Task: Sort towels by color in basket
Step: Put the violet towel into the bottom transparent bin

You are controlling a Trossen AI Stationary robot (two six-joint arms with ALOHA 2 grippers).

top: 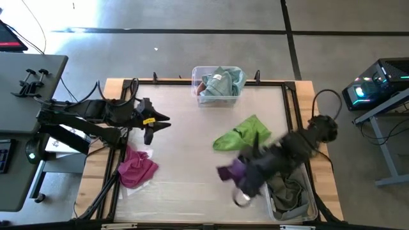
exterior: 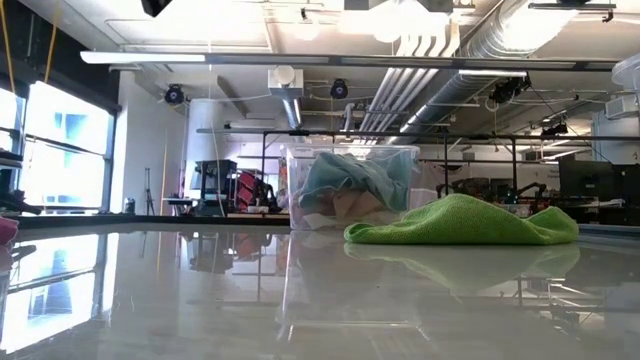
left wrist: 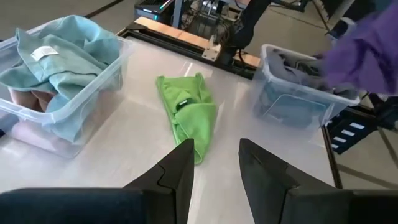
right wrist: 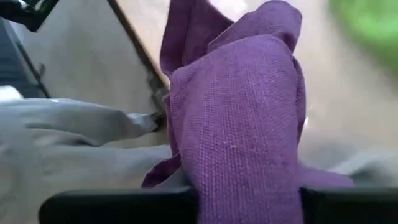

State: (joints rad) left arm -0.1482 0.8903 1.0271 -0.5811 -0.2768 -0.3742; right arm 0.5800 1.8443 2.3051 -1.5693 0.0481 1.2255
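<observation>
Purple towel (right wrist: pixel 236 106): clamped in the right gripper (right wrist: pixel 245 196) and hanging off the table near the right front bin — the fingers are pinched on a gathered fold, so the rest of the cloth bunches and droops around them.
Right gripper: seen from above it sits over the table's right front, just beside the grey-filled bin (top: pixel 291 195); my guess is the purple cloth is being carried to wherever its colour group belongs, though which bin that is I cannot tell.
Grey-filled bin: a clear tub at the right front corner holding grey cloth — it looks like one colour's collecting place.
Left gripper (left wrist: pixel 214 165): fingers standing a little apart with nothing between them, hovering over the table's left half and facing the middle; it appears to be between jobs.
Magenta towel (top: pixel 137 167): crumpled on the table at the left front, near the left arm and well apart from both bins — likely that arm's next pick.
Lime green towel (top: pixel 241 134): lying flat in a loose fold near the table's middle right, between the two bins, unsorted.
Far bin (top: pixel 217 83): clear tub at the table's back edge holding pale teal cloth on top, with something pinkish underneath.
Remaining: three loose cloths by my count, one already in hand.
</observation>
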